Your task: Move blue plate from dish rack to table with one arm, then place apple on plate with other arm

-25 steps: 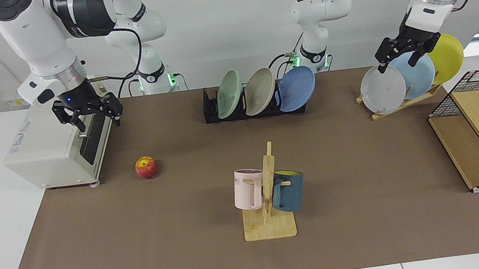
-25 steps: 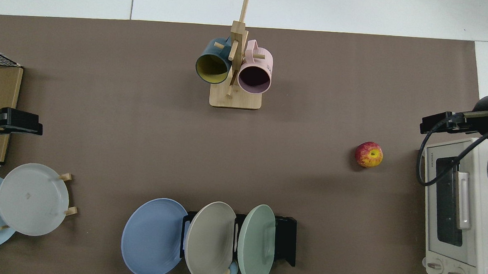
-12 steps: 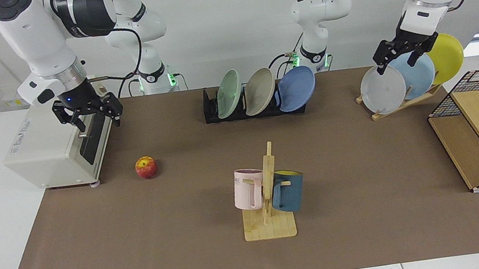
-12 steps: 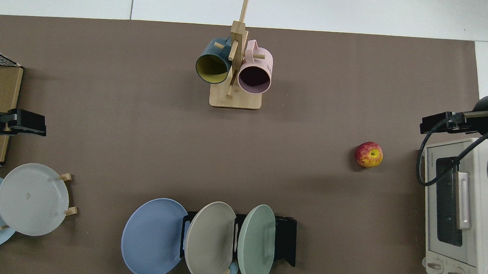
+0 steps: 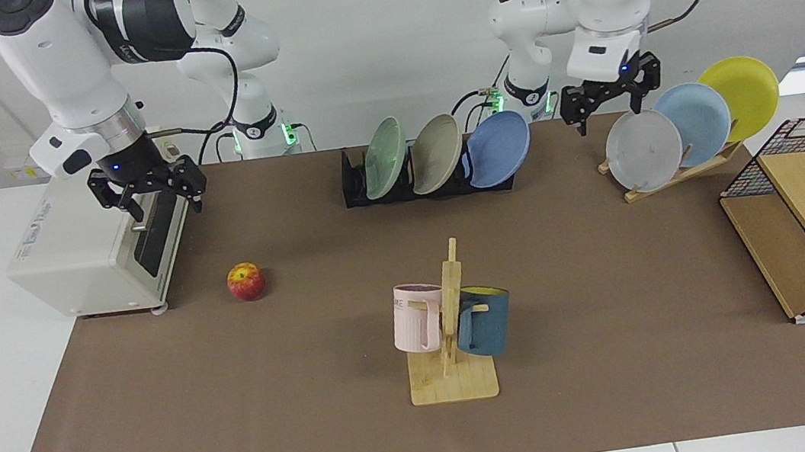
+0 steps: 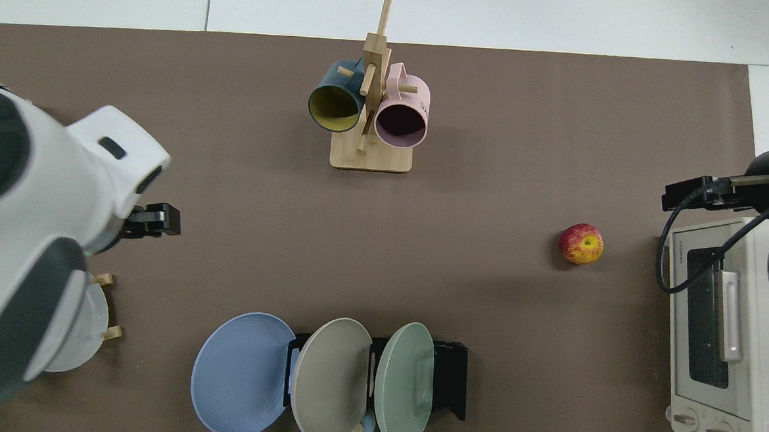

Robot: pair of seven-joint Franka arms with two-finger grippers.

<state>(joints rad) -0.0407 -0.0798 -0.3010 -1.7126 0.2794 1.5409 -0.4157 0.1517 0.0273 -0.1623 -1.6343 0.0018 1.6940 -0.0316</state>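
1. Since the earlier frame the left gripper (image 5: 612, 104) has swung away from the slanted wooden plate stand (image 5: 680, 173) toward the middle; it now hangs with fingers spread between the stand's grey plate (image 5: 644, 150) and the low black slotted dish rack (image 5: 359, 185).
2. The right gripper (image 5: 151, 195) waits, fingers spread, above the white toaster oven (image 5: 79, 254).
3. The small red apple with a yellow patch (image 5: 246, 281) lies on the brown-matted white table (image 5: 239, 399), just beside the oven.
4. The round matte periwinkle-blue plate (image 5: 499, 148) leans at the rack's end, nearest the left gripper.
5. Risks: the beige plate (image 5: 436, 153) stands close behind, so a careless pinch could catch both rims or tip the rack.
6. A thin rim grip could let the plate swing and slip.
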